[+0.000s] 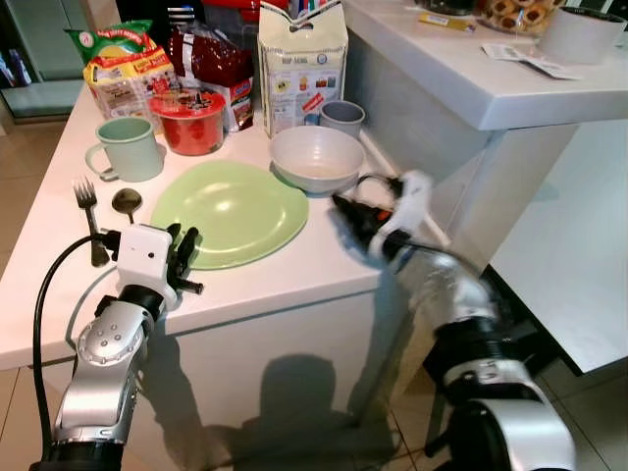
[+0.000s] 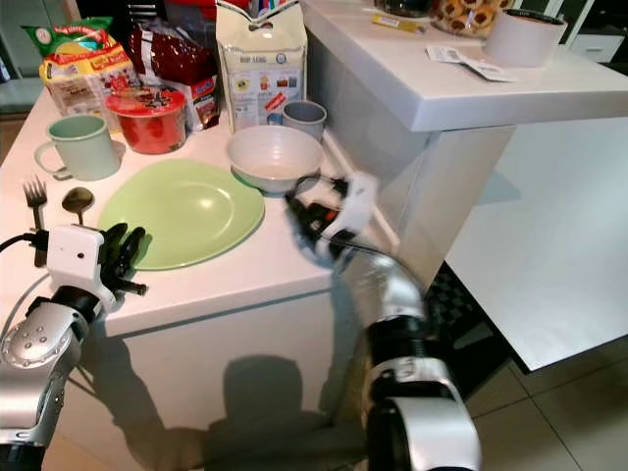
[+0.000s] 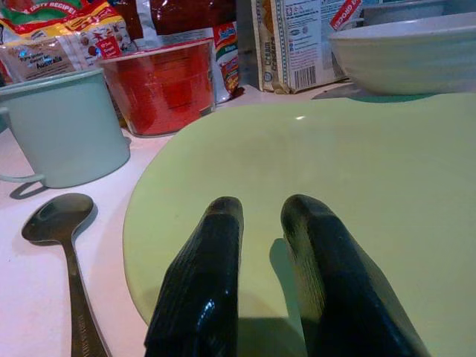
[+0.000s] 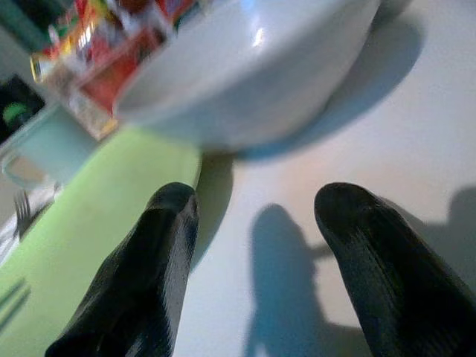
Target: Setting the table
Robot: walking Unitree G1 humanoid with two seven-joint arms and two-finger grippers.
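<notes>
Left gripper (image 1: 183, 257) over green plate (image 1: 235, 208) rim at 7 o'clock, fingers barely apart, holding nothing. Right gripper (image 4: 256, 245) at plate's 3 o'clock, jaws wide, empty. Spoon (image 1: 126, 203), fork (image 1: 88, 211) at plate's 9. White bowl (image 1: 316, 157) touching plate's 1 o'clock edge. Mint mug (image 1: 128, 148) at 11.

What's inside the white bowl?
The bowl looks empty: its pale inner floor shows bare. The near wall hides a strip of the inside. Its edge overlaps the green plate.

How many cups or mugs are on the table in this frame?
2: a green mug left of the plate, beside the red tub, and a grey cup behind the bowl. Packets may hide others.
</notes>
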